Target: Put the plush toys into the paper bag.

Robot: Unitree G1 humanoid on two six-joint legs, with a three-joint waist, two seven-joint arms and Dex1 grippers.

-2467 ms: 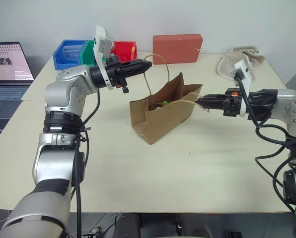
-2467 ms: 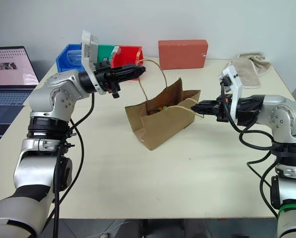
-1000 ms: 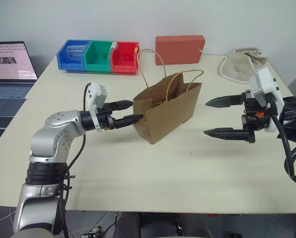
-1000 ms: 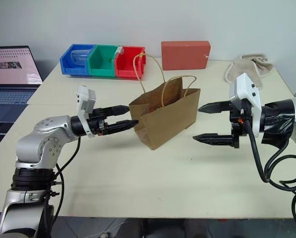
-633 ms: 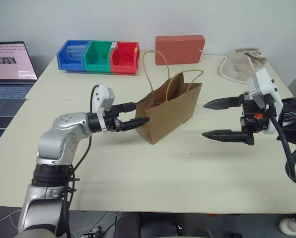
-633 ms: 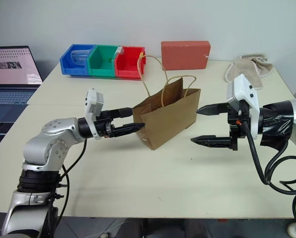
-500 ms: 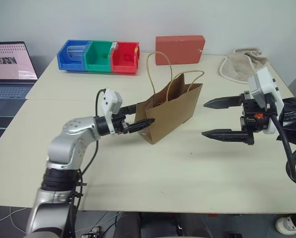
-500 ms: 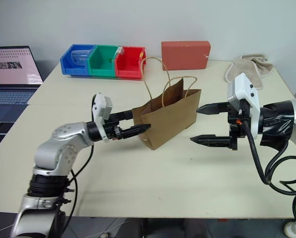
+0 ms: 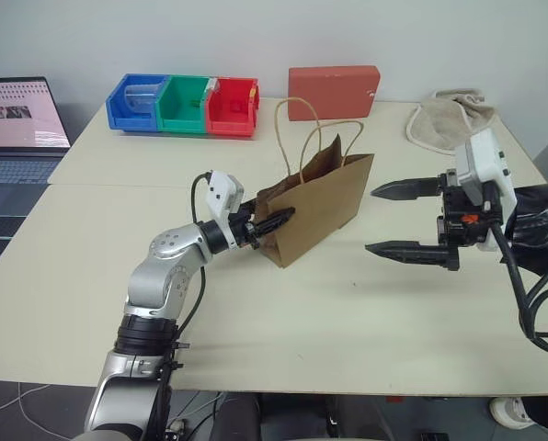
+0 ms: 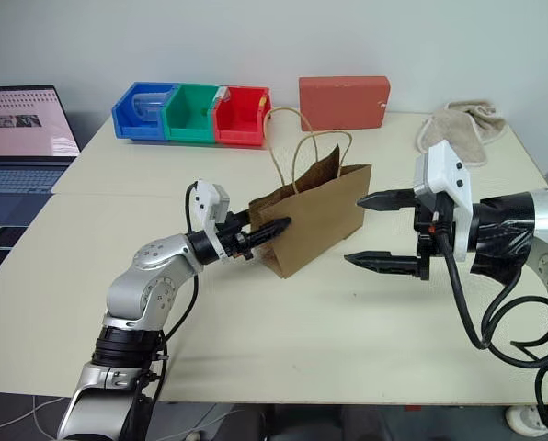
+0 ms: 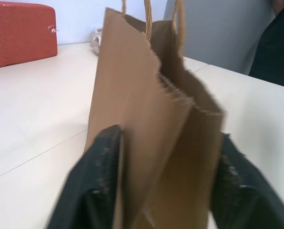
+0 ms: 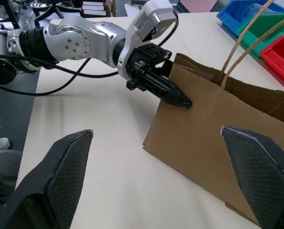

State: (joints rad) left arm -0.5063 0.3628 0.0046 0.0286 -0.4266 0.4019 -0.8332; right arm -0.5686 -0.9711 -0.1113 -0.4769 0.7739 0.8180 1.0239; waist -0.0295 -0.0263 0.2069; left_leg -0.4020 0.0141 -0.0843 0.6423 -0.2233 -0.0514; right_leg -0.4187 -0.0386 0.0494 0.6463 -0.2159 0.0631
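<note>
Left gripper [image 9: 276,220]: your left fingers straddle the narrow near end of the paper bag [image 9: 325,204]; the left wrist view shows one black finger [image 11: 92,186] on each side of the folded end panel; they look partly drawn in around the paper, though you cannot tell whether they pinch it firmly.
Right gripper [image 9: 401,219]: spread as wide as it goes and holding nothing; it hovers just off the bag's far end, not touching.
Paper bag: upright in the middle of the cream table [image 9: 329,322], handles up, mouth narrowed.
Plush toys: none lie on the table; the bag's inside is hidden, so you cannot confirm they are in it.
Step in hand: judged from this, the loading looks finished and you are handling the bag itself, steadying or squaring it.
Next move: settle the left grip gently; bring the right gripper in to the opposite end without tipping the bag.
What the views add: the right wrist view shows the left gripper's tips against the bag's side; the head views show the colour bins [image 9: 182,103], red box [image 9: 332,90] and beige towel [image 9: 444,119] behind.
</note>
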